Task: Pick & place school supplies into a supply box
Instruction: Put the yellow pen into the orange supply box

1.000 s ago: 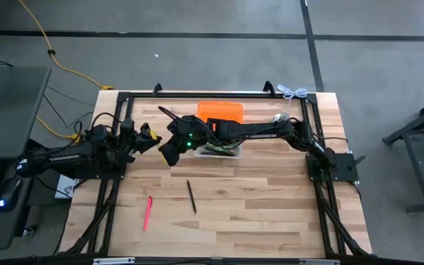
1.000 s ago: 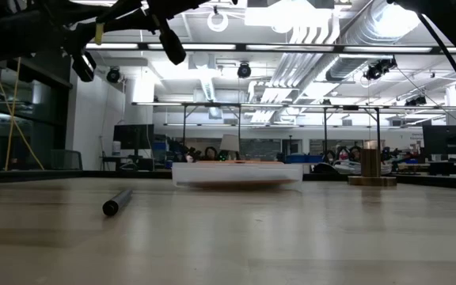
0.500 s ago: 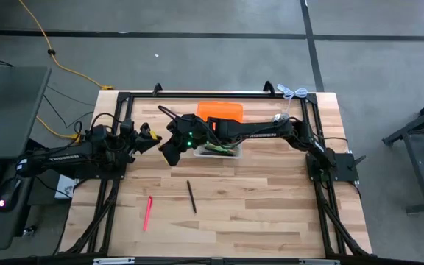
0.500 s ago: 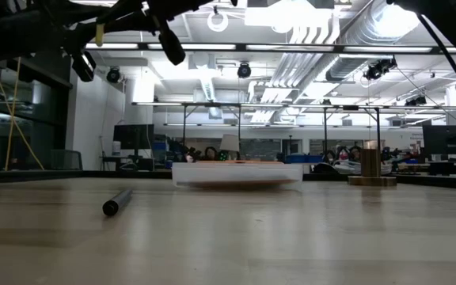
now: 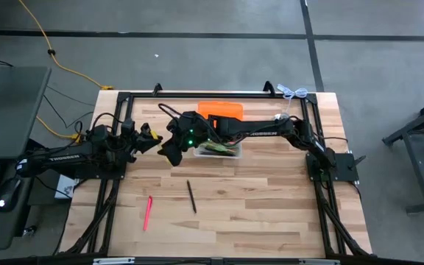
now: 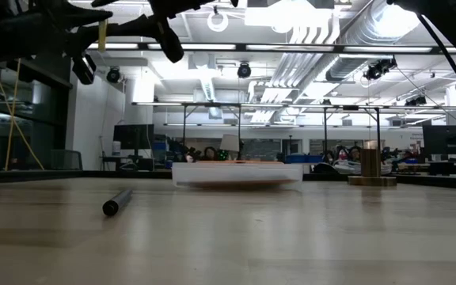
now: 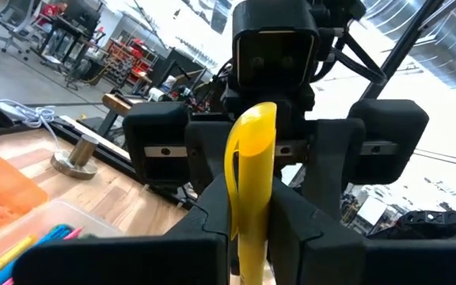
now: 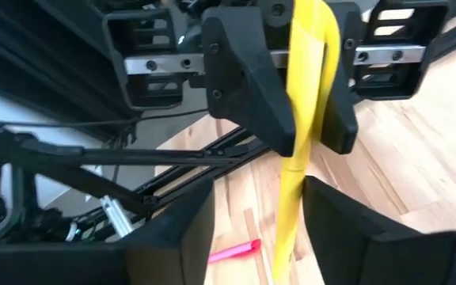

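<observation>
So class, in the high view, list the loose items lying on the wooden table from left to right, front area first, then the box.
Pink marker → thin black pen → clear plastic supply box, with the flat orange rectangular piece just behind it.

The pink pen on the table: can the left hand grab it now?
Probably not right now. The left hand is shut on a yellow pen, so it has no room to grab. The way itself looks free: only bare table lies between it and the pink pen.
</observation>
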